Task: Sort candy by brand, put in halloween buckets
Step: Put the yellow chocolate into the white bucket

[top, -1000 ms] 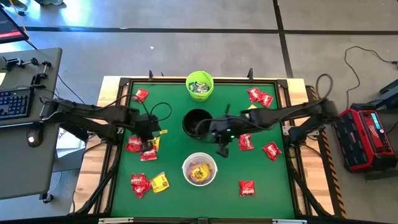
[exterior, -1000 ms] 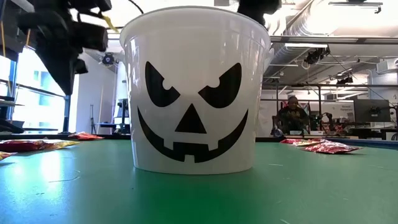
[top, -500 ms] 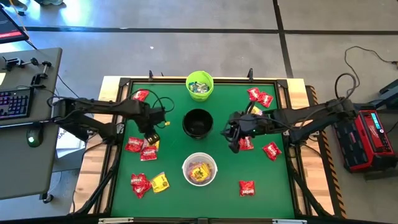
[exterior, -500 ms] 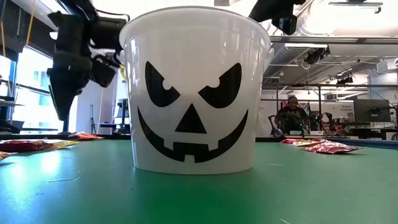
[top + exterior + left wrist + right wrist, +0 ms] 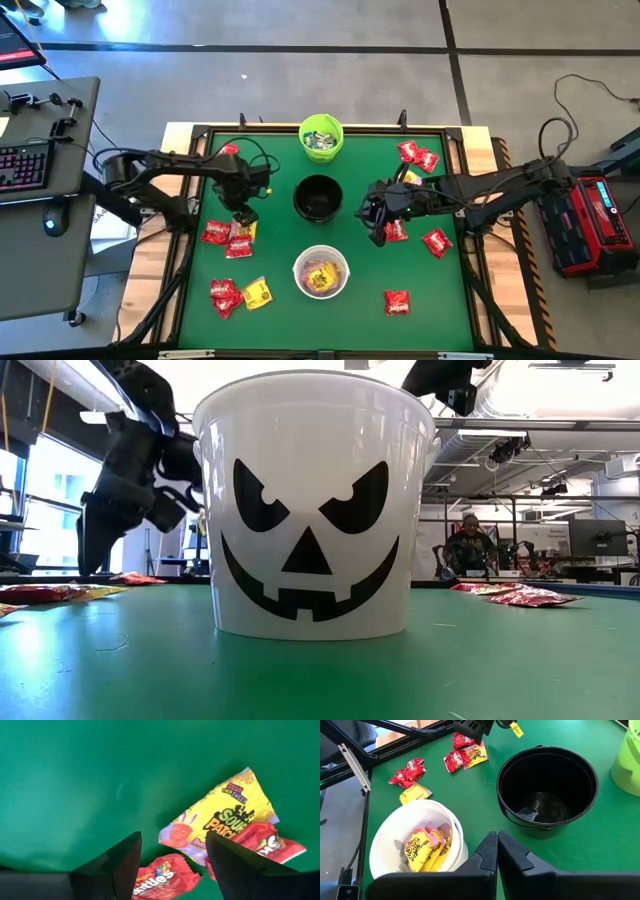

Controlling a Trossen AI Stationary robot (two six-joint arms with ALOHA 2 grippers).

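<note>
The green table (image 5: pixel 200 290) carries three buckets in a line down its middle: the lime green bucket (image 5: pixel 321 137) at the far edge, the black bucket (image 5: pixel 318 198) at centre, and the white bucket (image 5: pixel 320 272) nearest the front, already holding yellow packets. Over the last second the left arm has come lower on the left side, and the left gripper (image 5: pixel 243 214) now hangs above a yellow packet (image 5: pixel 227 817) overlapping red packets (image 5: pixel 216 232), its fingers (image 5: pixel 117 862) parted after being shut a moment ago, nothing between them. That reads as readying a pick. The right gripper (image 5: pixel 372 214) has pulled back right of the black bucket, fingers together, empty.
</note>
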